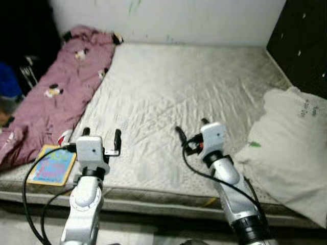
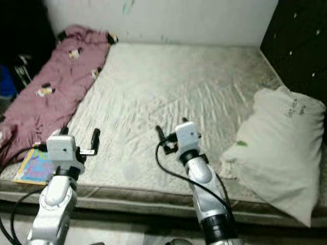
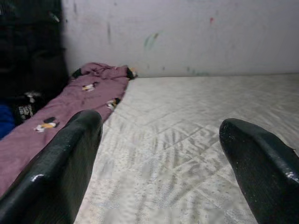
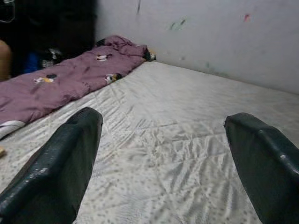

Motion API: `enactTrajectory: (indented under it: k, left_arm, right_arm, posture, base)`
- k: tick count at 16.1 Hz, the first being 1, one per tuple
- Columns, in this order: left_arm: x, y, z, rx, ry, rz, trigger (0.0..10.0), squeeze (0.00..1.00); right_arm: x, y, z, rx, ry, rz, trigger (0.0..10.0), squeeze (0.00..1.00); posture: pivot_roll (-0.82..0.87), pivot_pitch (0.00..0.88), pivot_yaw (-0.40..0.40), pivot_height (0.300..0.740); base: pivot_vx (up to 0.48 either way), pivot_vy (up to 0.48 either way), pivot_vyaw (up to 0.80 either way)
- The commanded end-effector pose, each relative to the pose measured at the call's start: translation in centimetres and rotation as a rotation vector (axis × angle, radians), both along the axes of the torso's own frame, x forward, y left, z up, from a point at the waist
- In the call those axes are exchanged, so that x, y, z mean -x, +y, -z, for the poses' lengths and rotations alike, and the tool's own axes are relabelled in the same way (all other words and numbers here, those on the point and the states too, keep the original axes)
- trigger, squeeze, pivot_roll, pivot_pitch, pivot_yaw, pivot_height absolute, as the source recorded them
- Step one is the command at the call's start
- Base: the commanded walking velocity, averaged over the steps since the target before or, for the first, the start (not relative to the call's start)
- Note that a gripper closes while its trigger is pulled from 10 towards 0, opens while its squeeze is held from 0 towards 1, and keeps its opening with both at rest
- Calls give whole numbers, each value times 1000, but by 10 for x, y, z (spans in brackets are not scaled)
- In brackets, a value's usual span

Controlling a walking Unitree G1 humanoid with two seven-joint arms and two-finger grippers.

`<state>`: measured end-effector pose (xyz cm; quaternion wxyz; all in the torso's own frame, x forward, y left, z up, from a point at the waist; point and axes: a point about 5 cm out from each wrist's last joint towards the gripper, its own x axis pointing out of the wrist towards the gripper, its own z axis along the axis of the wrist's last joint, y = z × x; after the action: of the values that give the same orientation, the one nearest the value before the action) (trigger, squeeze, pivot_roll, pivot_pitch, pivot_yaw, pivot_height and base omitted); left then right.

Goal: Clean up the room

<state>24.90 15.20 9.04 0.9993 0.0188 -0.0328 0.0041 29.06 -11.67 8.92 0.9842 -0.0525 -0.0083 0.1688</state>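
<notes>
- The mattress (image 1: 173,97) lay bare, a pale quilted sheet creased in soft folds across its middle.
- A mauve duvet (image 1: 56,97) printed with small dark-and-white figures ran in a crumpled strip along the mattress's left edge, from the far left corner by the wall (image 1: 168,18) down towards the near left corner.
- A white pillow (image 1: 291,148) with a small green mark and faint print sat at the mattress's right edge, near the near right corner, slumping partly over the side.
- A flat book (image 1: 52,165) with a yellow border and a blue-and-pink cover lay at the near left corner of the mattress, just beside the duvet's end.
- The left hand (image 1: 101,138) hovered above the near edge of the mattress, just beside the book, its two fingers (image 3: 60,172) spread wide apart and holding nothing.
- The right hand (image 1: 192,129) hung over the near middle of the mattress, fingers (image 4: 60,163) likewise well apart and empty, pointing towards the far wall.
- Both hands were apart from the sheet as far as the wrist views showed; only bare quilted fabric lay between each pair of fingers.
- Dark furniture stood past the left edge of the bed, too shadowed to make out.
</notes>
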Motion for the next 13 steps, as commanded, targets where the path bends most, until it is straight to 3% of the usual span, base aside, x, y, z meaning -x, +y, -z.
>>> enactTrajectory:
  k: [1,13]
  left_arm:
    - [0,-4,1,-3,5,8,10000,0]
    - [0,-7,4,7,7,14,10000,0]
  right_arm:
    - [1,-1,-2,35,-33,-28,10000,0]
    - [5,-7,-3,14,-25,-33,10000,0]
  posture:
    - [-21,0,15,740]
    - [-28,0,9,740]
  base:
    - [0,-326,0]
    - [0,-328,0]
